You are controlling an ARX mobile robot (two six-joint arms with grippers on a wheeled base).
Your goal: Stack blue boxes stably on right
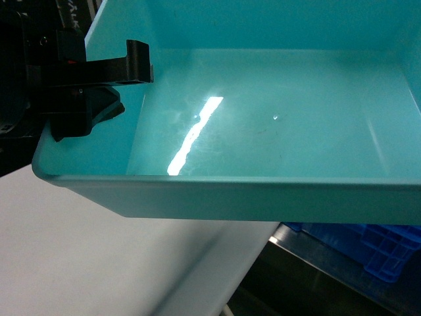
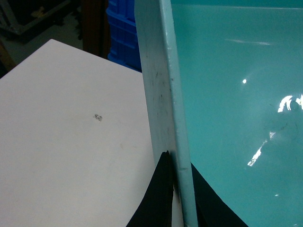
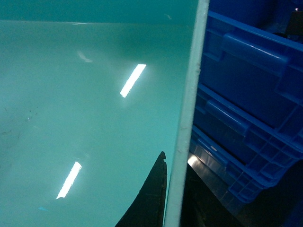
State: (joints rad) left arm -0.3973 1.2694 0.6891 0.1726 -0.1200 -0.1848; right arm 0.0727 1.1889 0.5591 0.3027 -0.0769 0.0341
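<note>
Object: light turquoise smooth plastic tub [image 1: 276, 118], rectangular and shallow with a rounded rim, is seen raised close under the head camera, above a white flat tabletop [image 1: 79, 250].
Left gripper [image 1: 112, 85]: clamped on the tub's left wall; in the left wrist view one black finger is seen on each side of that wall, inside and outside.
Right gripper [image 3: 165, 198]: one black finger [image 3: 149, 198] is seen inside the tub against the right wall; a dark shape lies outside the wall, so a clamp on the rim is judged likely.
Long axis: judged to run left to right between the two grippers, each holding a short end.
Tilt: the near rim is seen roughly level in the head view.
Target side: dark blue ribbed plastic crates [image 3: 246, 109] lie just beyond the right wall, lower and to the right.
Nearer arm: right arm is nearer the crates; a rightward carry led by it is judged to follow.
Risk: uneven lowering by the two arms could tip the tub.
</note>
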